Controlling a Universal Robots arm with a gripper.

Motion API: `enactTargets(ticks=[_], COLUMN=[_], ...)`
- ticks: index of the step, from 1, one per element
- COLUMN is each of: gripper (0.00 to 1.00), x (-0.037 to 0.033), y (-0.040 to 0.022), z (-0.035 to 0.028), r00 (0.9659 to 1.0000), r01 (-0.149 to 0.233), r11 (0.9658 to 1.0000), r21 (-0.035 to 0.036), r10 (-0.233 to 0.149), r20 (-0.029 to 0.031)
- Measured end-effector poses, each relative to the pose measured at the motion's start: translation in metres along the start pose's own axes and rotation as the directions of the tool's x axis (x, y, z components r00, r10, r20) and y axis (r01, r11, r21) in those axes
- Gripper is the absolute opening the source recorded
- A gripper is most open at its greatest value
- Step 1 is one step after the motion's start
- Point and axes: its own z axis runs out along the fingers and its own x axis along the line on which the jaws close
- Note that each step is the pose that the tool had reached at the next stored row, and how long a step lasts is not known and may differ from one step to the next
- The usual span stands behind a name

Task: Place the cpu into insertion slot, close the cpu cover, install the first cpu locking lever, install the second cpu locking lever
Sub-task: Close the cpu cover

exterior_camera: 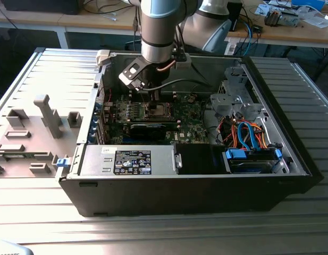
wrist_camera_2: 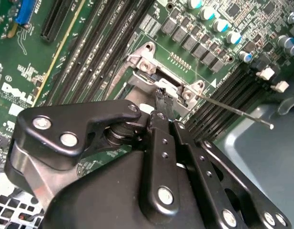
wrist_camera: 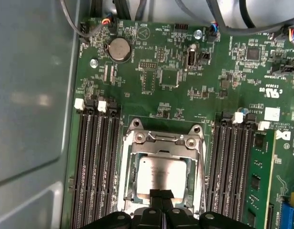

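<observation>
The cpu (wrist_camera: pixel 158 174), a square chip with a dull silver top, lies flat in the insertion slot (wrist_camera: pixel 132 191) on the green motherboard (wrist_camera: pixel 175 105). The cpu cover (wrist_camera: pixel 161 143), a silver frame with a window, appears to lie down around it. My gripper (wrist_camera: pixel 161 194) stands over the chip's edge with its two black fingertips pressed together and nothing between them. In the exterior view the gripper (exterior_camera: pixel 153 101) reaches down into the open computer case at the socket. In the second wrist view the gripper (wrist_camera_2: pixel 162 98) is next to the socket's hinge, and a thin wire lever (wrist_camera_2: pixel 232 110) sticks out from the corner.
Black memory slots (wrist_camera: pixel 96 162) flank the socket on both sides. A coin battery (wrist_camera: pixel 119 49) sits further along the board. A long black card (exterior_camera: pixel 148 129), a power supply (exterior_camera: pixel 129 161) and a drive bay with blue cables (exterior_camera: pixel 249 154) crowd the case. A grey fixture plate (exterior_camera: pixel 36 127) lies at the exterior view's left.
</observation>
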Motion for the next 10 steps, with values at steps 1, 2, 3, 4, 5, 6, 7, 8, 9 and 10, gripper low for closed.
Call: enactTargets(ticks=[1,2,3,4,5,6,7,8,9,10], gripper=[0.11,0.11,0.11,0.11,0.11,0.11,0.11,0.11,0.11,0.11], x=[0.0,0.0001,0.0001,0.0,0.0,0.0,-0.0001,-0.0001,0.0,0.0], y=[-0.0005,-0.0009,-0.0016,-0.0019,-0.002,-0.0024,-0.0025,-0.0025,-0.0024,-0.0021], z=[0.0012,0.0024,0.0045,0.0064,0.0076,0.0086,0.0089,0.009,0.0092,0.0092], r00=[1.0,1.0,1.0,1.0,1.0,1.0,1.0,1.0,1.0,1.0], r01=[0.0,0.0,0.0,0.0,0.0,0.0,0.0,0.0,0.0,0.0], r11=[1.0,1.0,1.0,1.0,1.0,1.0,1.0,1.0,1.0,1.0], r21=[0.0,-0.0001,0.0,0.0,0.0,0.0004,0.0005,0.0005,0.0003,0.0004], r10=[0.0,0.0,0.0,0.0,0.0,0.0,0.0,0.0,0.0,0.0], r20=[0.0,0.0,0.0,0.0,0.0001,0.0005,0.0006,0.0006,0.0003,0.0])
